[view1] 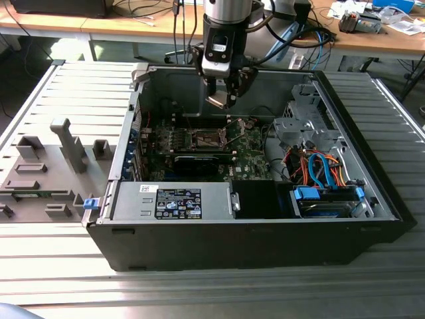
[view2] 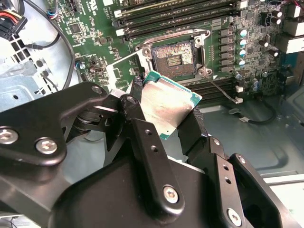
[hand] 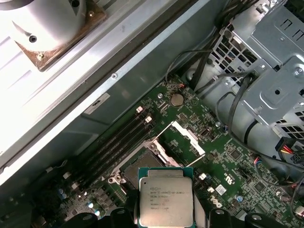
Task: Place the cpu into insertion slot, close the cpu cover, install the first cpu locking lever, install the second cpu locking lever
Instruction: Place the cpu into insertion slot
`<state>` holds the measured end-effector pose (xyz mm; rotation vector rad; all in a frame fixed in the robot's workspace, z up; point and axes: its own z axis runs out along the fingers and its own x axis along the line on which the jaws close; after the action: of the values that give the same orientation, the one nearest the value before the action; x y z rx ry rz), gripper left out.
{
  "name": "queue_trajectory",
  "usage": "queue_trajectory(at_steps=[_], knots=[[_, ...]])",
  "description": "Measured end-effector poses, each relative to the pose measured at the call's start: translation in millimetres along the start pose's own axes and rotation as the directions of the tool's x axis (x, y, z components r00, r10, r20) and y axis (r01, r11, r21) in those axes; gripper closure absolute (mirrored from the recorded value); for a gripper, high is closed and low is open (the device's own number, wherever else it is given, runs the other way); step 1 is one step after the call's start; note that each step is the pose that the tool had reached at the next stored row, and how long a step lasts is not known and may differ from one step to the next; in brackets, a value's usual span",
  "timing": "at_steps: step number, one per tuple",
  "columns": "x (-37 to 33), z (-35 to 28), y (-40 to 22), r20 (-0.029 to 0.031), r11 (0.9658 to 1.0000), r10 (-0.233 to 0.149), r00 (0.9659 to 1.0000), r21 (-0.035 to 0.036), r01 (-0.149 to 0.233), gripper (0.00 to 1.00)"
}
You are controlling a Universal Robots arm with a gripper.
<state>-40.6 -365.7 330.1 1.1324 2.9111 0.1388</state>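
One small square cpu (hand: 166, 202) with a silver-grey metal top is gripped by its edges in the black end effector (view2: 167, 102) and held clear above the green board. The brownish-gold square insertion slot (view2: 173, 59) lies uncovered below, with the silvery cpu cover (hand: 184, 139) raised. Long black memory slots (view2: 175, 14) flank the socket.

Bright light glares off the slatted surface (view1: 73, 86); the case (view1: 252, 242) interior sits shadowed; the cpu (view2: 166, 107) gleams.
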Motion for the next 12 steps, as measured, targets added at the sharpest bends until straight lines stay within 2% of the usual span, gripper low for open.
queue_trajectory(at_steps=[12], knots=[[0.0, 0.0, 0.0, 0.0031, 0.9996, 0.027, 0.9996, 0.0002, -0.027, 0.46]])
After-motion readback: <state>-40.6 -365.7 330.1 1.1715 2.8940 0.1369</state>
